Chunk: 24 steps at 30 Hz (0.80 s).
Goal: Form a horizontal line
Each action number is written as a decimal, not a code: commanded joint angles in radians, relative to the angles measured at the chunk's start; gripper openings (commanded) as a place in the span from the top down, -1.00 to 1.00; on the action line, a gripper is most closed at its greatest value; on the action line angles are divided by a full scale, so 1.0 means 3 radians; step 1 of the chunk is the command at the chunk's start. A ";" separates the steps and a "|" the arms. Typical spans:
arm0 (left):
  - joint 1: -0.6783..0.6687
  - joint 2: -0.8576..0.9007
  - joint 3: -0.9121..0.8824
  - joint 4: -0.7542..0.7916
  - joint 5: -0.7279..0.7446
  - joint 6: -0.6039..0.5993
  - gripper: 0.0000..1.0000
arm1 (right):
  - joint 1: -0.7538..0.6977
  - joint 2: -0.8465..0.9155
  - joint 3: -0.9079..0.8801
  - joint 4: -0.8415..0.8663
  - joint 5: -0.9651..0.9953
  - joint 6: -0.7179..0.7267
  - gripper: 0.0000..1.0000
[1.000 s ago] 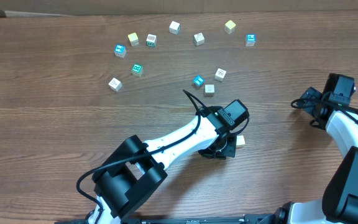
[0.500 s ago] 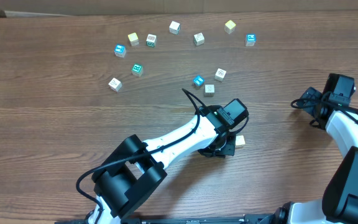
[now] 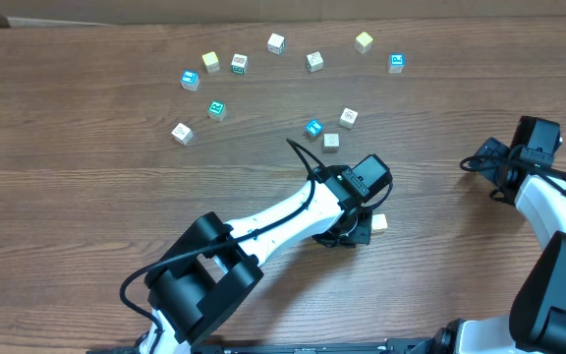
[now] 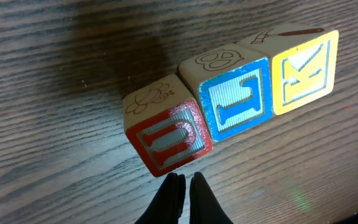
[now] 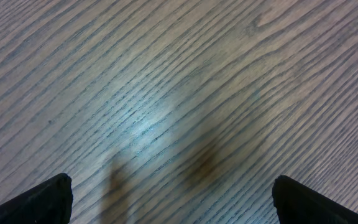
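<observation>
In the left wrist view the horizontal line [image 4: 235,99] is a short row of three touching wooden cubes: a red-faced cube [image 4: 169,140], a blue-faced cube [image 4: 236,98] and a yellow-faced cube [image 4: 303,71]. The red cube sits slightly turned against the blue one. My left gripper [image 4: 185,177] is shut and empty, its tips just in front of the red cube. In the overhead view the left gripper [image 3: 352,231] covers most of the row; only the end cube [image 3: 380,222] shows. My right gripper [image 5: 171,186] is open and empty above bare wood, far right in the overhead view [image 3: 504,172].
Several loose single cubes lie scattered across the far part of the table, from one at the left [image 3: 181,133] to one at the right [image 3: 396,63]. The nearest are a teal cube [image 3: 313,128] and a plain cube [image 3: 331,142], just beyond the left arm.
</observation>
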<state>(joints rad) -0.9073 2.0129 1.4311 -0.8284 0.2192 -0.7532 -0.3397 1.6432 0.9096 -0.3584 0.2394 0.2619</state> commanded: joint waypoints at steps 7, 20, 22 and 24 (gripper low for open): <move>0.0020 0.0076 -0.0003 0.0011 -0.0057 -0.0009 0.91 | -0.0006 0.0004 0.0020 0.0020 0.0010 0.0008 -1.00; 0.0056 0.0076 -0.0003 0.0023 -0.0065 -0.0010 0.92 | -0.0006 0.0004 0.0020 0.0020 0.0010 0.0009 -1.00; 0.0056 0.0076 -0.0003 0.0025 -0.0066 -0.0009 0.92 | -0.0006 0.0004 0.0020 0.0020 0.0010 0.0008 -1.00; 0.0056 0.0076 -0.0003 0.0025 -0.0066 -0.0009 0.92 | -0.0006 0.0004 0.0020 0.0019 0.0010 0.0008 -1.00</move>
<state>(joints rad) -0.8959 2.0129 1.4311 -0.8219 0.2150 -0.7532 -0.3397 1.6432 0.9096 -0.3592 0.2398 0.2615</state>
